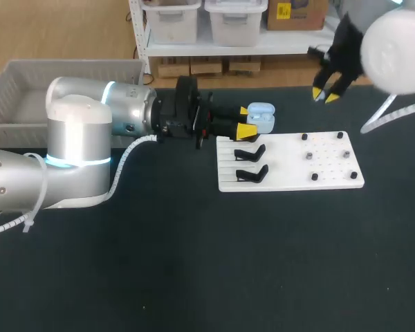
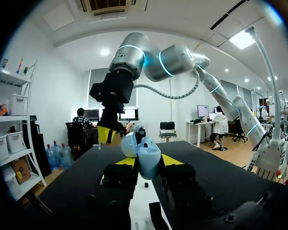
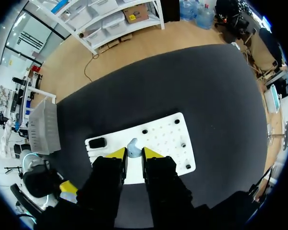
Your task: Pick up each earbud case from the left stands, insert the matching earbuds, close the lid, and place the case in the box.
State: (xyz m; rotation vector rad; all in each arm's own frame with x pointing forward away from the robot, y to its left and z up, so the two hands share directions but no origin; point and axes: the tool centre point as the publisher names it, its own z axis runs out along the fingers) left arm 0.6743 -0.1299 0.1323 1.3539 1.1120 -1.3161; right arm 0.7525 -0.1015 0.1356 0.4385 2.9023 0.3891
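My left gripper (image 1: pixel 247 120) is shut on a light blue earbud case (image 1: pixel 261 116) with its lid open, held just past the white board's (image 1: pixel 290 176) far left corner. In the left wrist view the case (image 2: pixel 145 154) sits between the yellow tips. My right gripper (image 1: pixel 326 95) hangs high beyond the board's far right. It is shut on a small light blue earbud (image 3: pixel 133 146), seen between its fingers in the right wrist view. Two black stands (image 1: pixel 250 163) on the board's left part are bare. Small dark pegs (image 1: pixel 309 156) dot its right part.
A grey basket (image 1: pixel 14 90) stands at the table's far left, behind my left arm. The board (image 3: pixel 161 143) lies nearer to me than my right gripper (image 3: pixel 133 153). My right gripper (image 2: pixel 108 135) hangs ahead of the left one (image 2: pixel 149 161), above the black tabletop.
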